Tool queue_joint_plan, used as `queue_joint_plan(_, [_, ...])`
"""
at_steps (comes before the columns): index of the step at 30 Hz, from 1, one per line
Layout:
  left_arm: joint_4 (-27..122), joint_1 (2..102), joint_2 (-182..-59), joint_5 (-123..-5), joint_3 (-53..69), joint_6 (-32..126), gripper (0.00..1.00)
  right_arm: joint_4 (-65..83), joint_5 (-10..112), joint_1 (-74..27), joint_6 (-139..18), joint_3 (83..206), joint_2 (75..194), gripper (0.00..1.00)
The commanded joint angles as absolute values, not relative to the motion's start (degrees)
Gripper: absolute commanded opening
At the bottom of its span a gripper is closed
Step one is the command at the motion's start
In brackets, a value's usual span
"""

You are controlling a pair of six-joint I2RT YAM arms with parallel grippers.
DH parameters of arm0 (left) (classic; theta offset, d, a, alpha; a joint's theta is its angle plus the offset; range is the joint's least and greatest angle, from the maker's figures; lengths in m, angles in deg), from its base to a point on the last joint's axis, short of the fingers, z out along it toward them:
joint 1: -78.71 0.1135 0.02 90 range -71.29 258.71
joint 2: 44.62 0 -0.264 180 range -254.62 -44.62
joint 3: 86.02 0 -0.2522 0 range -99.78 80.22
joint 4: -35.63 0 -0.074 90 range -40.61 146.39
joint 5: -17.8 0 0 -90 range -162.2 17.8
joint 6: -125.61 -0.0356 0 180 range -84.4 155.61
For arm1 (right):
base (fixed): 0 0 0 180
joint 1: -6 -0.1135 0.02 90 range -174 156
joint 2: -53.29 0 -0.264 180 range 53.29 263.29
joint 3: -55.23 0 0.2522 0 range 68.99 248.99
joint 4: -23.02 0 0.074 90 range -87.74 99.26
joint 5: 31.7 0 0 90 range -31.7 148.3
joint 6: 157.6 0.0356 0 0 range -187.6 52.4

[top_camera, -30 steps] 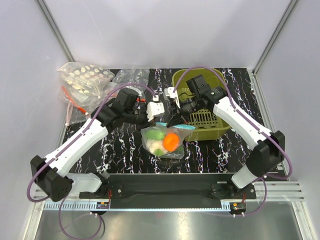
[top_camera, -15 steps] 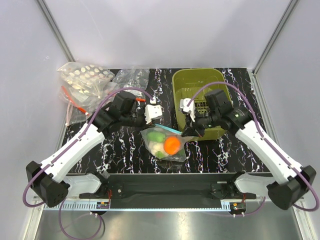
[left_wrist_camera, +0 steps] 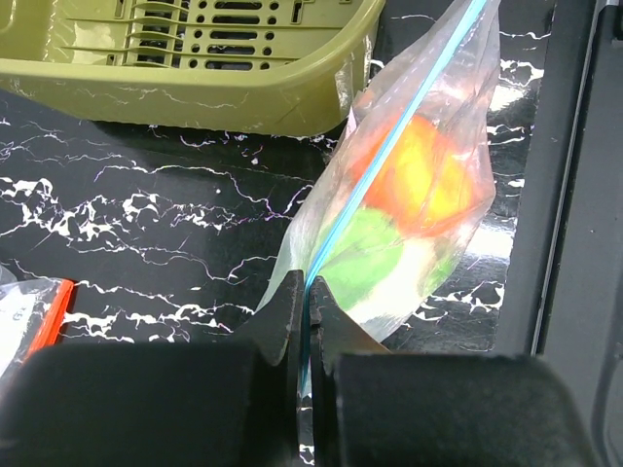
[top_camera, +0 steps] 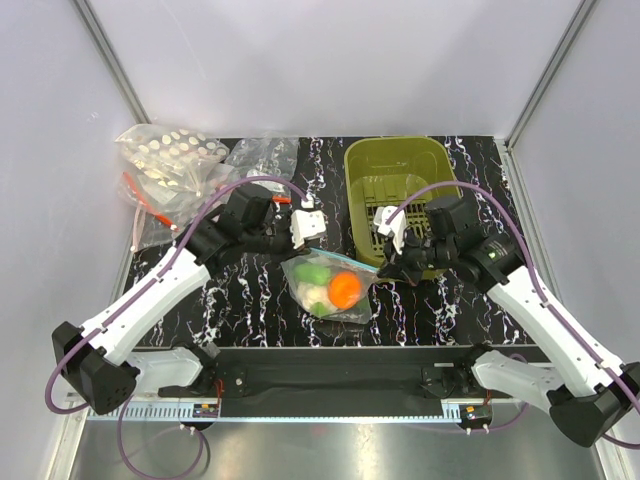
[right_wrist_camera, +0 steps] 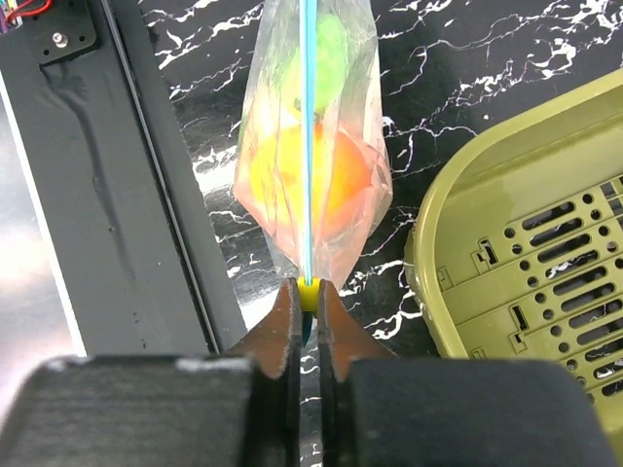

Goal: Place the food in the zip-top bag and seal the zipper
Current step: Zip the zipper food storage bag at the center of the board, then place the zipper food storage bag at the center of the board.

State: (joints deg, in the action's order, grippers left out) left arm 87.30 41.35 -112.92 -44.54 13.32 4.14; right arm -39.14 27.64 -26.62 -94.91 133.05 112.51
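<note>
Zip-top bag (top_camera: 328, 292) rests on your table (top_camera: 240, 295) just in front of the olive basket (top_camera: 352, 170), holding the orange piece (top_camera: 345, 290) and green pieces (top_camera: 311, 271). Your left gripper (left_wrist_camera: 309, 292) is clamped on one end of the teal zipper (left_wrist_camera: 389, 146), and your right gripper (right_wrist_camera: 304, 292) on the other.

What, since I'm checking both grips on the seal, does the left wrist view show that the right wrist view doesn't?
Only left wrist: the left gripper pinching one end of the zipper, and a red-orange strip at the lower left. Only right wrist: the right gripper closed on a yellow slider on the zipper. Both: the zip-top bag holding the food, orange and green, beside the olive basket.
</note>
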Motion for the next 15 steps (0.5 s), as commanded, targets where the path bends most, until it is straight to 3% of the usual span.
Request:
queue_joint_plan(1, [87.36,43.20,-111.07,-52.51,12.89,3.52,0.00,-46.03,31.67,-26.26,-92.83,132.01,110.07,0.10])
queue_joint_plan(3, [86.48,43.12,-110.89,-52.78,12.81,4.66,0.04,-42.70,29.05,-26.17,-91.60,132.10,109.02,0.44])
queue_joint_plan(4, [85.17,43.20,-110.72,-52.00,12.81,5.10,0.10,-40.68,28.25,-26.26,-90.81,131.93,108.66,0.95])
queue_joint_plan(6, [83.06,43.12,-110.28,-50.68,12.63,7.21,0.41,-33.74,26.40,-26.17,-89.05,131.92,107.87,1.00])
queue_joint_plan(8, [77.10,43.11,-109.84,-51.19,12.37,12.54,0.63,-26.47,27.61,-26.17,-86.17,132.62,108.74,1.00])
queue_joint_plan(9, [75.16,43.11,-109.75,-51.55,12.11,14.40,0.85,-24.33,30.23,-26.17,-84.67,133.06,109.27,1.00])
queue_joint_plan(10, [72.27,43.11,-109.84,-51.81,11.58,15.73,0.99,-22.49,31.65,-26.17,-83.17,134.28,109.97,1.00])
queue_joint_plan(15, [69.34,43.11,-109.93,-60.14,5.79,26.71,0.99,-17.28,41.56,-26.26,-71.84,141.66,115.86,1.00])
